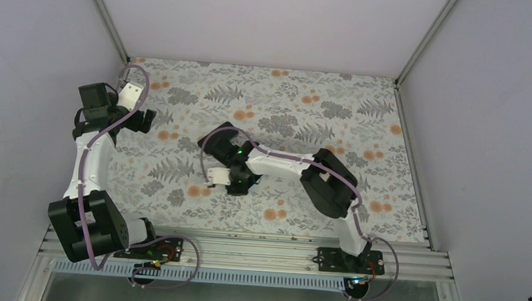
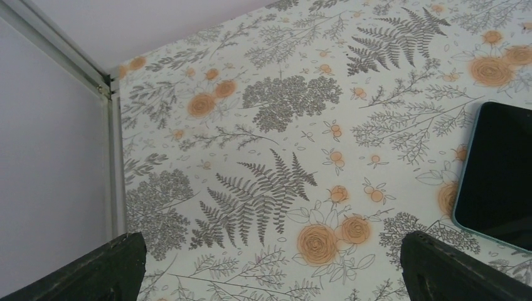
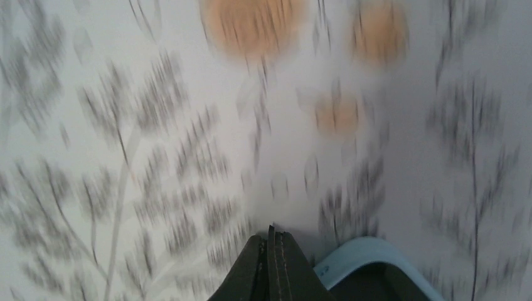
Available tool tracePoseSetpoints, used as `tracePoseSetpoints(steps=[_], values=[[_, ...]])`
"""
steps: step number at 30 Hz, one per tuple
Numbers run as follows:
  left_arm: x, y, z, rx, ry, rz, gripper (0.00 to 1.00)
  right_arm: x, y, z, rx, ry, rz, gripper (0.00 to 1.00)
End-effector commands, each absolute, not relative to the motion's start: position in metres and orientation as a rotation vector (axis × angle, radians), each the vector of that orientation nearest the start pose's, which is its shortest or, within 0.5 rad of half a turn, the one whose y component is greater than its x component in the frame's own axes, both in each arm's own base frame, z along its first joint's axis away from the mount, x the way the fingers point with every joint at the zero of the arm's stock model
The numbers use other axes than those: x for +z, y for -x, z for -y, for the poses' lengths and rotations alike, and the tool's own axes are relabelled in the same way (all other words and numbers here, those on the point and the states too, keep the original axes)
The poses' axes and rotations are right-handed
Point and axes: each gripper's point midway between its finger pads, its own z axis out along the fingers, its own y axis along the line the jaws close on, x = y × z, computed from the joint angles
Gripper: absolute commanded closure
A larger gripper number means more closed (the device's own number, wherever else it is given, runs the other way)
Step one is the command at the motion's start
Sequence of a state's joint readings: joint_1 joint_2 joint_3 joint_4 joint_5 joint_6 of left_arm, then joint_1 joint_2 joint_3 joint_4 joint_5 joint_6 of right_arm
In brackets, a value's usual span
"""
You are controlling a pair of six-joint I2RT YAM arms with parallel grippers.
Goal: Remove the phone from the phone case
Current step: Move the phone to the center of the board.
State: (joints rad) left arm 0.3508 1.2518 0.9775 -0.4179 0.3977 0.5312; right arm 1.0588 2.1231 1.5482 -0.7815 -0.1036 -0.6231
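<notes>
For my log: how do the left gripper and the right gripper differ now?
The left gripper is open, jaws wide apart; the right gripper is shut, jaws pressed together. The left one stands apart from the phone; the right one is close beside the phone case. Both are dark.

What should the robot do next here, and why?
Probably open the right claw and work on the phone case with it: the left claw is open and apart from it, while the right claw is shut beside a corner of the pale blue case.
</notes>
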Motion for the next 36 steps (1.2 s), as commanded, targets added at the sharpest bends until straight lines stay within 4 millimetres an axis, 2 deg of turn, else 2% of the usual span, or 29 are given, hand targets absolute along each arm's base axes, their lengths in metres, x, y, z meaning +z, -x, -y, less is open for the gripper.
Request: tracePoseSetpoints(steps=[1,9,15,18,22,25,27,29,31,33,34,35,36], values=[[0.201,-0.368,-0.057,-0.024,-0.421,-2.163,0.0,0.025,-0.223,-0.345,0.109,2.113,-2.11,0.96],[0.197,-0.368,-0.055,-0.038,-0.425,-2.165,0.0,0.027,-0.282,-0.277,-0.038,1.856,-2.32,0.96],[0.196,-0.363,-0.056,-0.01,-0.441,-2.163,0.0,0.016,-0.332,-0.217,-0.139,1.62,-2.503,0.96],[0.194,-0.36,-0.056,0.001,-0.45,-2.167,0.0,0.007,-0.354,-0.19,-0.187,1.526,-2.561,0.96],[0.193,-0.357,-0.056,0.013,-0.453,-2.164,0.0,-0.001,-0.393,-0.157,-0.22,1.385,-2.598,0.96],[0.192,-0.355,-0.055,0.012,-0.45,-2.16,0.0,0.002,-0.433,-0.149,-0.19,1.292,-2.556,0.96],[0.193,-0.354,-0.054,0.012,-0.447,-2.159,0.0,-0.005,-0.45,-0.141,-0.182,1.249,-2.575,0.96],[0.193,-0.352,-0.054,0.017,-0.446,-2.157,0.0,0.0,-0.474,-0.136,-0.15,1.189,-2.583,0.96],[0.193,-0.348,-0.054,0.027,-0.454,-2.158,0.0,0.0,-0.483,-0.128,-0.108,1.157,-2.616,0.96],[0.192,-0.344,-0.055,0.05,-0.464,-2.159,0.0,0.005,-0.481,-0.128,-0.059,1.164,-2.619,0.93],[0.19,-0.342,-0.055,0.059,-0.471,-2.162,0.0,0.01,-0.478,-0.13,-0.027,1.181,-2.607,0.88],[0.189,-0.34,-0.055,0.07,-0.477,-2.161,0.0,0.018,-0.476,-0.131,0.003,1.197,-2.588,0.76],[0.188,-0.339,-0.055,0.072,-0.484,-2.16,0.0,0.027,-0.474,-0.133,0.033,1.224,-2.562,0.61]])
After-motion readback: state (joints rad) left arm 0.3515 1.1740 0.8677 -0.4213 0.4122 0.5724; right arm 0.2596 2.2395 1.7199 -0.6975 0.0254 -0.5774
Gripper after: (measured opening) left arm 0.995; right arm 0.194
